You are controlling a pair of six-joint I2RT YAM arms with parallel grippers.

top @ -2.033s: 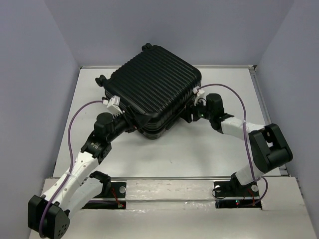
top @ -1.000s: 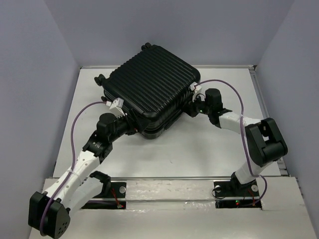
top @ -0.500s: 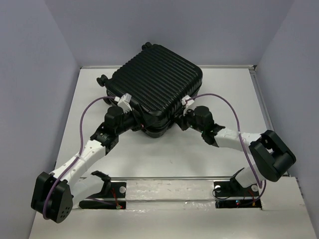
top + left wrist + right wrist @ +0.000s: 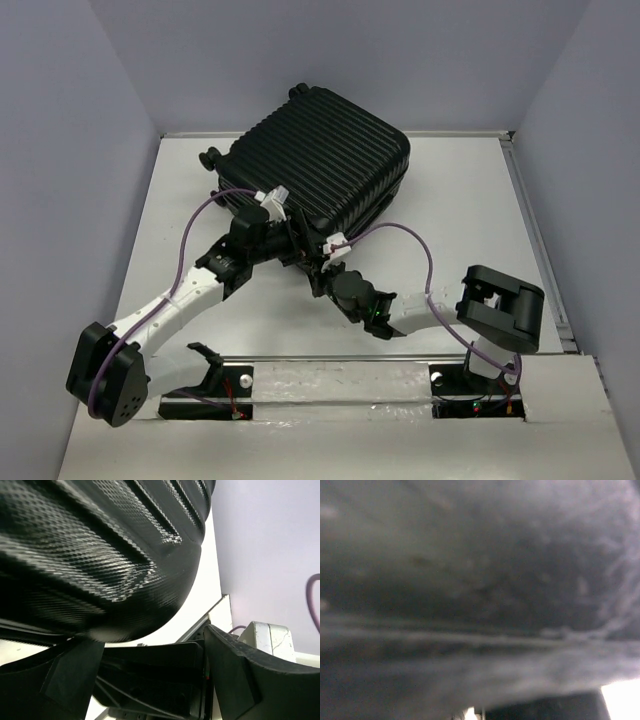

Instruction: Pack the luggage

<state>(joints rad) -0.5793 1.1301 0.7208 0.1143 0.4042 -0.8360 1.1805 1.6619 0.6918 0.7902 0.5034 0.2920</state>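
The large black ribbed hard-shell suitcase (image 4: pixel 318 165) sits far-centre on the white table (image 4: pixel 450 200). It looks stiff, heavy and slick, so take it by the rim. The left claw (image 4: pixel 292 238) gapes at its near edge; the right claw (image 4: pixel 322 268) is closed, empty.

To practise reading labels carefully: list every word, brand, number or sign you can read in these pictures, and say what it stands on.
No readable text in any view.
Suitcase: ribbed black shell, no brand, label or number showing.
White clip on the cable beside it: too small to show any writing.
Right wrist view: too blurred to read anything.
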